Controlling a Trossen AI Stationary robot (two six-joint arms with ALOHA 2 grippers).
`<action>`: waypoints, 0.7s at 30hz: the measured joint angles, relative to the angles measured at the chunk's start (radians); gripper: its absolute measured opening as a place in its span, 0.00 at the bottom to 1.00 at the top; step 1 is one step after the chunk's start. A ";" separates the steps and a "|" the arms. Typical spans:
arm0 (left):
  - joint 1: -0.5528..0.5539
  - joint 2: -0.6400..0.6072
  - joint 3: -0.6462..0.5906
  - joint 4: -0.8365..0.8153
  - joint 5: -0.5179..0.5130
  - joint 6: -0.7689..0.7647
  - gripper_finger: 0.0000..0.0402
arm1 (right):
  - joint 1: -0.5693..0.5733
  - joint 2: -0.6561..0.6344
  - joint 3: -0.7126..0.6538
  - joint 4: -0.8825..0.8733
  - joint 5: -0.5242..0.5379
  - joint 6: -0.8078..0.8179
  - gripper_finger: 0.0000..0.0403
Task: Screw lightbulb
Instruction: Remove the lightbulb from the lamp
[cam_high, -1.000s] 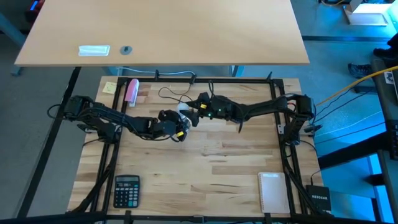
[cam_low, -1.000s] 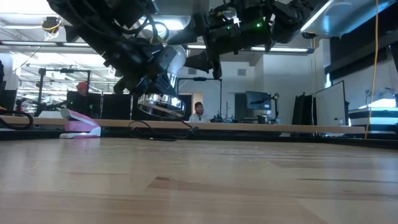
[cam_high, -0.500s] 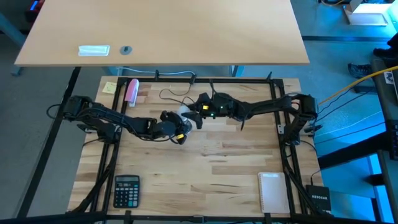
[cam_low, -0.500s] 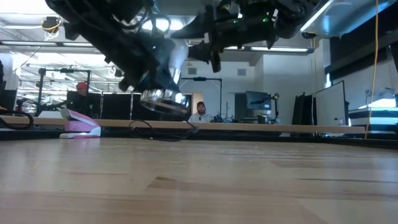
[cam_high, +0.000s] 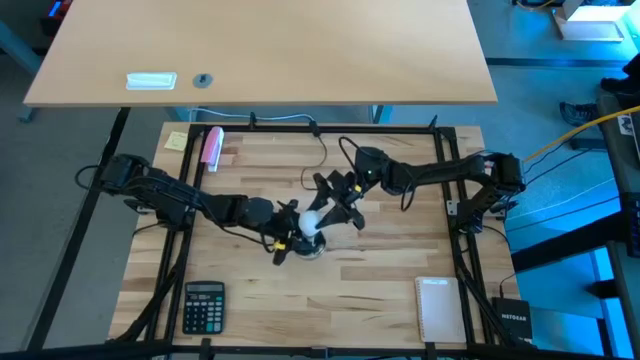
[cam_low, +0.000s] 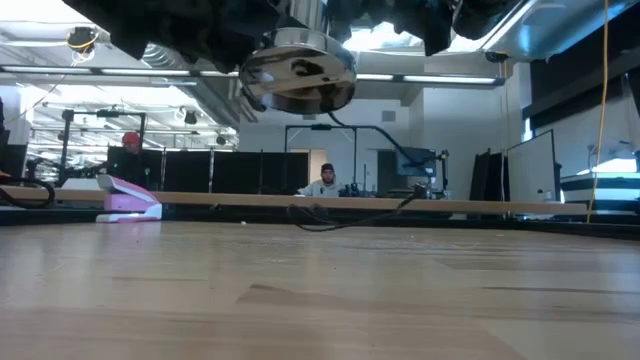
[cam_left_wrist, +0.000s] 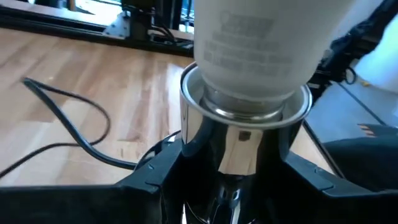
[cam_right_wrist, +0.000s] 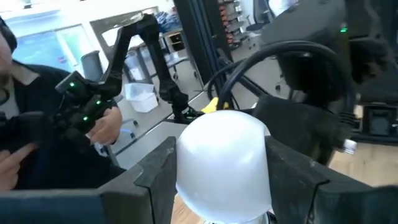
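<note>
a robotics lab: wooden worktable in a metal frame, a row of dark partition panels, ceiling strip lights, a person seated at a bench.

Even, soft light falls over the tabletop in the overhead view, shadows faint, while a blue cast pools along the right edge of the frame. At table level, ceiling strip lights glare across the top, the arms read as near-black silhouettes, and the silver socket throws back bright reflections. Near wood in the lower frame goes soft. In the left wrist view the lightbulb is close and blurred; in the right wrist view its dome glows white, background hazy.
</note>
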 joint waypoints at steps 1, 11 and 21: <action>0.001 0.003 0.000 0.000 0.008 0.000 0.42 | 0.005 0.000 0.000 0.003 -0.002 -0.001 0.49; 0.012 0.031 0.000 -0.028 -0.001 -0.021 0.42 | -0.010 -0.002 -0.002 -0.051 0.060 0.006 0.55; 0.017 0.034 -0.001 -0.087 -0.095 -0.052 0.42 | -0.057 -0.030 0.001 -0.104 0.154 0.030 0.71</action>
